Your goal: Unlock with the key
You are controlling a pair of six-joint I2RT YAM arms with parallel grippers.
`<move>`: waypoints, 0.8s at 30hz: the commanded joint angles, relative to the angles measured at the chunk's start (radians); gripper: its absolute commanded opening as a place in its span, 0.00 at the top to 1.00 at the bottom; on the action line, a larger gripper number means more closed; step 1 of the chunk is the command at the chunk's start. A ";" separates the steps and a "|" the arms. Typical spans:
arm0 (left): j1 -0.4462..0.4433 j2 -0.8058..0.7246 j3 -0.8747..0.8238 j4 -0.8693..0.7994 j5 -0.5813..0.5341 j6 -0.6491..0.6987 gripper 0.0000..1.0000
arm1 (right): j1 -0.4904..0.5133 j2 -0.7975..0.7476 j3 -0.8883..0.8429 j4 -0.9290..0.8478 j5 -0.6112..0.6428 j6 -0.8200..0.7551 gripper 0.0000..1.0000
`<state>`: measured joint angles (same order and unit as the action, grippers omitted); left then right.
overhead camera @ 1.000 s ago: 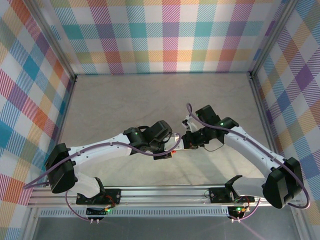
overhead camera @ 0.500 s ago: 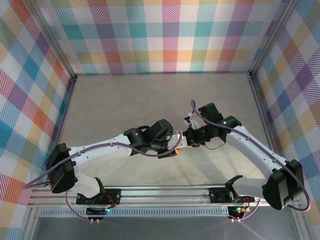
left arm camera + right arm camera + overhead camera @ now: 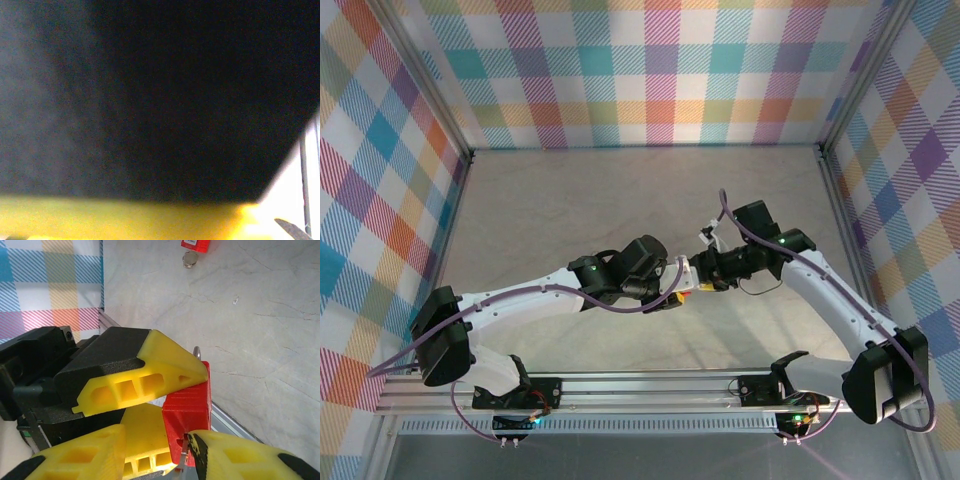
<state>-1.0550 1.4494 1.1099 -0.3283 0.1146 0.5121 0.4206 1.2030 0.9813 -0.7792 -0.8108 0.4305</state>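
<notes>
- while the two arms are meeting over the middle of the table [image 3: 570, 200], the padlock [image 3: 187, 412] is sitting between their tips, near the table's centre and a little toward the near side.
- the padlock is showing a bright red, blocky body with square edges and a matte plastic look, and a thin silver shackle [image 3: 198, 352] is peeking out behind its upper end.
- the left gripper [image 3: 670, 290] is clamping that red body: seen from the right wrist, one black-and-yellow finger [image 3: 145, 372] is pressing over its top, and a second yellow finger [image 3: 142, 437] is bearing against its side lower down.
- at the lock's lower end a sliver of bright metal [image 3: 185, 446] is sticking out; whether it is the key i cannot tell.
- the right gripper [image 3: 707, 278] is hanging just beside the lock, its own yellow fingers [image 3: 240, 455] standing apart, one on each side of the lock's lower end, one of them touching or almost touching the metal.
- the left wrist camera is giving a dark blur with a yellow band [image 3: 125, 220] along the bottom, too close to read.
- farther off on the marbled surface, a red tag [image 3: 196, 245] and a silver round piece [image 3: 190, 260] are lying together, well apart from the lock.
</notes>
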 commanded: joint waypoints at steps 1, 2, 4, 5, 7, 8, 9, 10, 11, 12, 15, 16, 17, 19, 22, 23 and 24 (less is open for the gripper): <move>-0.022 0.002 0.060 0.184 0.123 0.022 1.00 | -0.007 -0.005 0.040 0.029 -0.059 -0.007 0.54; -0.022 0.004 0.062 0.177 0.125 0.021 1.00 | -0.013 -0.005 0.045 0.012 -0.054 -0.015 0.53; -0.020 0.006 0.062 0.168 0.127 0.020 1.00 | -0.020 -0.003 0.055 -0.019 -0.044 -0.032 0.50; -0.020 0.009 0.064 0.162 0.127 0.021 1.00 | -0.024 -0.005 0.060 -0.034 -0.036 -0.038 0.50; -0.019 0.014 0.065 0.155 0.126 0.020 1.00 | -0.034 -0.005 0.060 -0.050 -0.028 -0.042 0.49; -0.019 0.014 0.066 0.153 0.124 0.020 1.00 | -0.040 -0.005 0.059 -0.060 -0.025 -0.047 0.50; -0.019 0.014 0.062 0.156 0.122 0.021 1.00 | -0.046 -0.006 0.059 -0.068 -0.020 -0.050 0.49; -0.018 0.013 0.061 0.158 0.120 0.019 1.00 | -0.050 -0.008 0.059 -0.078 -0.010 -0.052 0.49; -0.017 0.014 0.060 0.157 0.119 0.019 1.00 | -0.055 -0.012 0.056 -0.081 -0.007 -0.054 0.49; -0.017 0.014 0.059 0.155 0.119 0.021 1.00 | -0.060 -0.018 0.053 -0.080 -0.007 -0.050 0.49; -0.017 0.012 0.057 0.152 0.116 0.023 1.00 | -0.069 -0.030 0.055 -0.091 0.002 -0.051 0.49; -0.017 0.012 0.057 0.151 0.113 0.024 1.00 | -0.071 -0.032 0.058 -0.103 0.012 -0.054 0.48; -0.017 0.012 0.057 0.150 0.110 0.025 1.00 | -0.076 -0.033 0.062 -0.115 0.022 -0.058 0.48; -0.017 0.015 0.058 0.148 0.108 0.024 1.00 | -0.081 -0.036 0.068 -0.133 0.036 -0.066 0.48; -0.017 0.017 0.061 0.141 0.107 0.024 1.00 | -0.082 -0.041 0.070 -0.158 0.054 -0.077 0.47; -0.017 0.017 0.061 0.141 0.108 0.024 1.00 | -0.082 -0.044 0.069 -0.165 0.057 -0.081 0.47; -0.017 0.017 0.062 0.141 0.106 0.024 1.00 | -0.082 -0.047 0.067 -0.170 0.058 -0.083 0.47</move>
<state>-1.0645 1.4651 1.1320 -0.2485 0.1860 0.5198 0.3458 1.1805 1.0237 -0.9054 -0.7712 0.3794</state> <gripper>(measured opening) 0.365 0.528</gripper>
